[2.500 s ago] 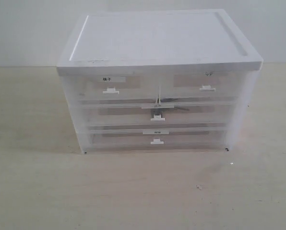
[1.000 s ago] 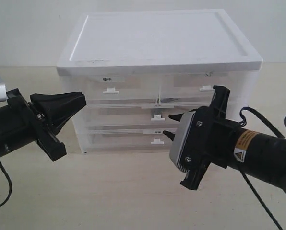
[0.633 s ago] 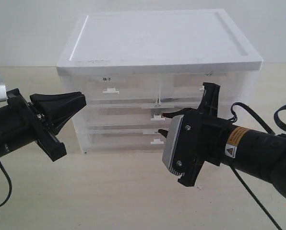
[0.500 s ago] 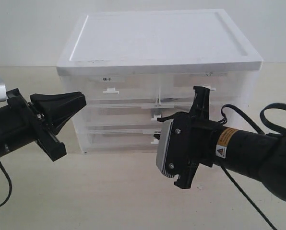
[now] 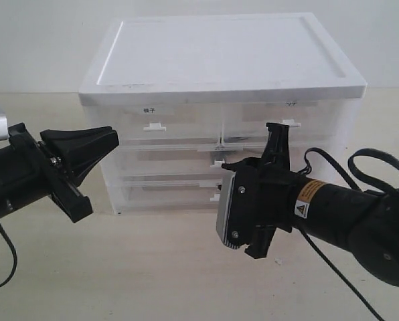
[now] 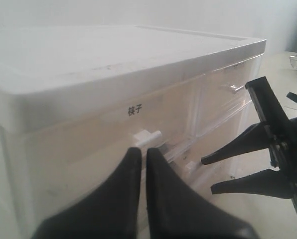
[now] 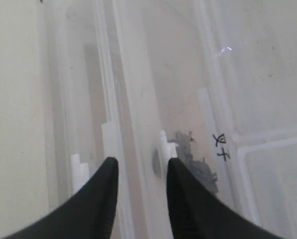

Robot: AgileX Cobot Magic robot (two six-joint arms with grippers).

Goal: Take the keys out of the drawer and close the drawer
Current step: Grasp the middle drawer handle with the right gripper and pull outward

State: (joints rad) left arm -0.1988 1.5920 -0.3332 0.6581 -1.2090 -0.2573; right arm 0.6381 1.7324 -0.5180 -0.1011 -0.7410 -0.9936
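Note:
The drawer (image 5: 166, 164) is the middle tier of the white cabinet (image 5: 219, 57) and sits pushed in. Through its translucent front the keys (image 7: 197, 163) show as a grey clump behind the small white handle tab (image 7: 164, 145); their fob and tag cannot be made out. My right gripper (image 5: 223, 179) (image 7: 140, 163) is open right in front of that tab, one fingertip (image 7: 172, 165) just beside it, with nothing between its fingers. My left gripper (image 5: 112, 136) (image 6: 142, 151) is shut and empty, hovering off the cabinet's left front corner near the upper left drawer's handle (image 6: 147, 137).
Two half-width labelled drawers (image 5: 152, 120) sit above the middle tier and a full-width drawer (image 5: 159, 195) below it, with its own tab (image 7: 76, 172). The cabinet stands on a pale tabletop (image 5: 152, 267). The right arm's cable (image 5: 360, 164) loops at the right.
Both arms came into view. The right gripper then moved left and in towards the cabinet front, reaching the middle drawer's tab. The left gripper came down and across, then held almost still.

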